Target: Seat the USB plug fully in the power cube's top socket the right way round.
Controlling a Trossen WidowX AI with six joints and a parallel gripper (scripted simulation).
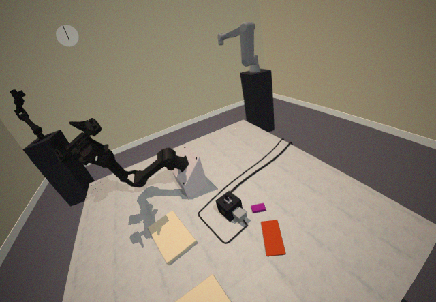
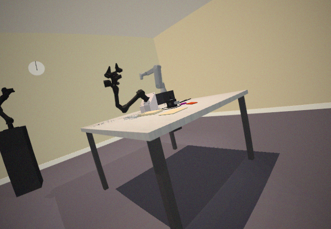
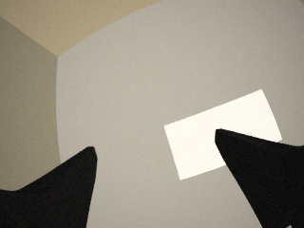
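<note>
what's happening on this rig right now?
Nothing is being handled yet. The black arm's gripper is open, raised high and pointing at the ceiling, well away from the table. The power cube sits mid-table with its USB plug standing in the top socket, untouched. An orange block and a small magenta block lie beside it.

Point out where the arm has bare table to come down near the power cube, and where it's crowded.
Bare stretches: the far right of the table beyond the orange card, and the near middle between the cream pad and that card. Crowded: around the power cube, hemmed by the looping cable, grey plug and magenta block.
</note>
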